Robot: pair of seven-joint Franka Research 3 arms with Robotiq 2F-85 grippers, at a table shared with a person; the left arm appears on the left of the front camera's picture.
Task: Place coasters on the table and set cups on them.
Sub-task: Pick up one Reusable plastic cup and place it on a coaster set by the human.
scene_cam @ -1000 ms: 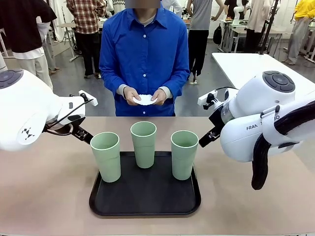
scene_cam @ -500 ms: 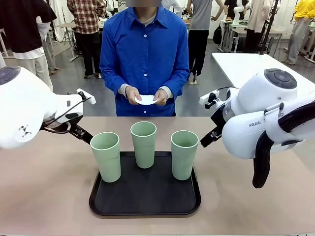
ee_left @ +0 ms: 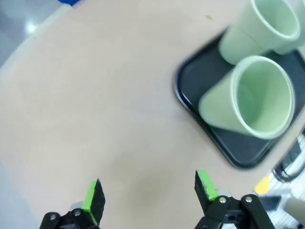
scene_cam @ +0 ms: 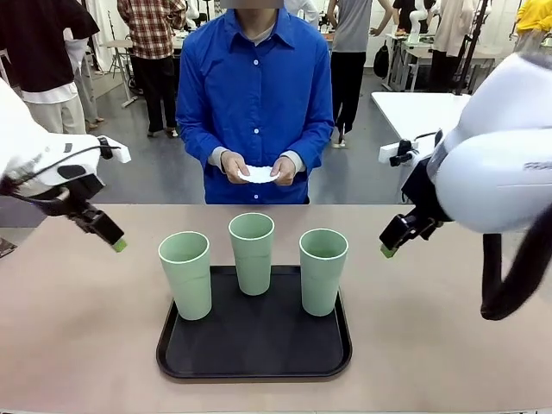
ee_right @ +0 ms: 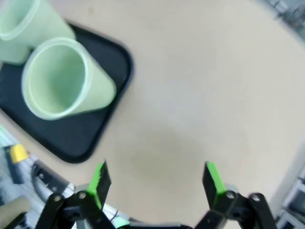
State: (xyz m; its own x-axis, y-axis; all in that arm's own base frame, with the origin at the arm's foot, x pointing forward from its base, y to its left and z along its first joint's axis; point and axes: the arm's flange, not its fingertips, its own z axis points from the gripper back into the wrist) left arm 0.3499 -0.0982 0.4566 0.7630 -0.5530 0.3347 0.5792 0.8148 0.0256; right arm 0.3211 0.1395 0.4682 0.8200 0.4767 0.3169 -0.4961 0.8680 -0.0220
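Though partly behind fingers [scene_cam: 233,167], white coasters [scene_cam: 259,175], count unclear

Table [scene_cam: 78,328]: lying between the robot and the person [scene_cam: 254,95], who is standing behind its far edge.
Tray [scene_cam: 254,358]: sitting on the table, at the middle of the near side.
Left cup [scene_cam: 185,274] and right cup [scene_cam: 323,271]: standing upright on the tray, side by side.
Middle cup [scene_cam: 252,253]: standing on the tray behind and between them.
Coasters [scene_cam: 259,173]: being held between the person's hands [scene_cam: 231,166], behind and above the middle cup.
Left gripper [ee_left: 148,193]: hanging over bare table left of the tray.
Right gripper [ee_right: 157,183]: hanging over bare table right of the tray.
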